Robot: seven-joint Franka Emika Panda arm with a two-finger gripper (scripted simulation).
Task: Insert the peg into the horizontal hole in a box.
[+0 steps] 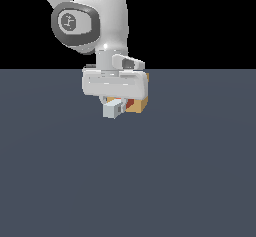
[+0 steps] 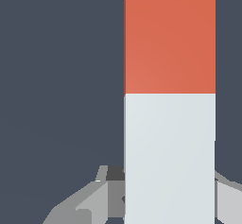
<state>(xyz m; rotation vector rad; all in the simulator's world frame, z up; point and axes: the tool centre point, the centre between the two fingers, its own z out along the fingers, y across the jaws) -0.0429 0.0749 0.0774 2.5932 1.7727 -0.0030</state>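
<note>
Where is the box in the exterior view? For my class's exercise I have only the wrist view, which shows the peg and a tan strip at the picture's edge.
Observer: The box sits just behind the gripper, toward the exterior view's right. Only tan patches of it show, because the hand covers most of it.
Operator: Can you see the hole?
Observer: No. The hand hides the box face that the peg points at, so I cannot tell whether the red tip is inside. The peg's white end faces the exterior camera.

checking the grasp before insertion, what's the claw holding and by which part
The claw holds the peg by its white half, fingers on either side.
</note>
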